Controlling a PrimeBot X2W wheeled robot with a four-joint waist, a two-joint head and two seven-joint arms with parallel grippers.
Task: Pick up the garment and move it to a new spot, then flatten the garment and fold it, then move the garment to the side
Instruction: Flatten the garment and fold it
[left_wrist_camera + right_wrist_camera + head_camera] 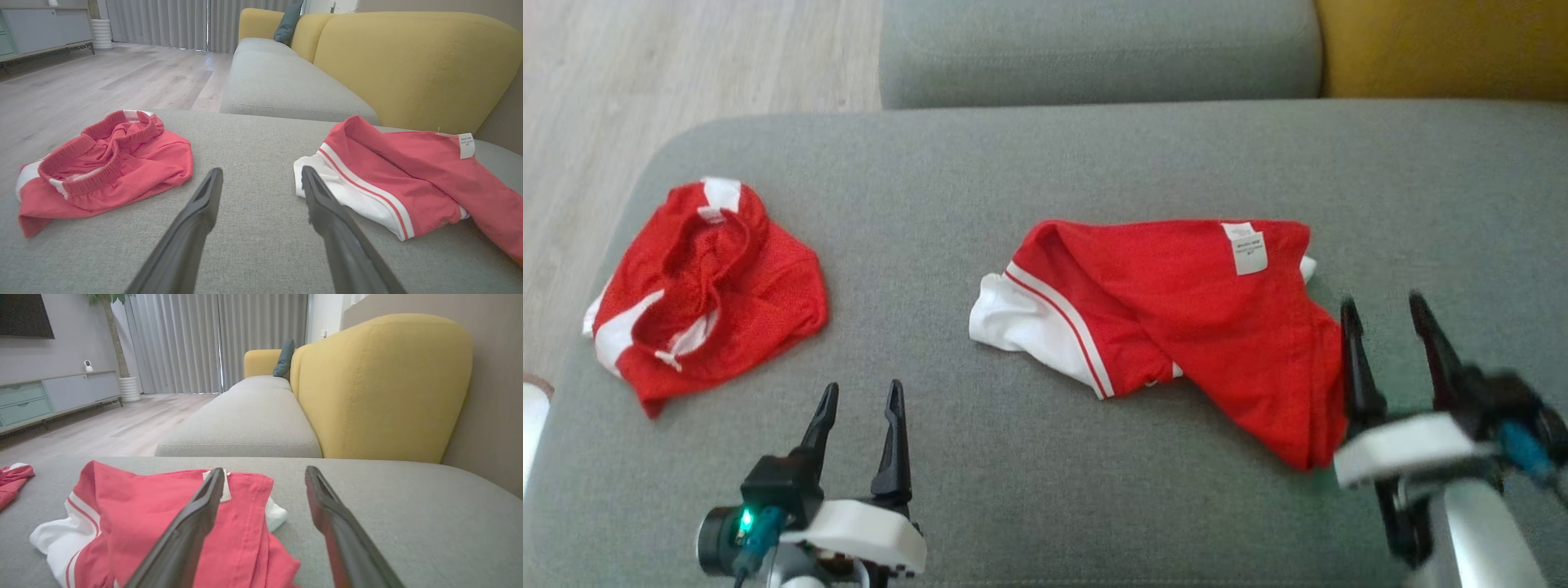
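Two red garments lie on the grey sofa seat [1045, 163]. A red and white garment [1176, 310] with a white label lies loosely bunched at the centre right; it also shows in the left wrist view [408, 175] and the right wrist view [163, 506]. A crumpled red garment [711, 286] with an elastic waistband sits at the left [106, 163]. My left gripper [862, 388] is open above bare cushion between the two [261, 171]. My right gripper [1383, 302] is open just right of the centre garment's edge, its left finger over the cloth [264, 470]. Neither holds anything.
A second grey seat cushion [1094, 49] and a yellow backrest [1445, 45] lie beyond. Wooden floor [645, 82] runs along the seat's left edge. A low cabinet [53, 396], a plant pot and curtains stand far off.
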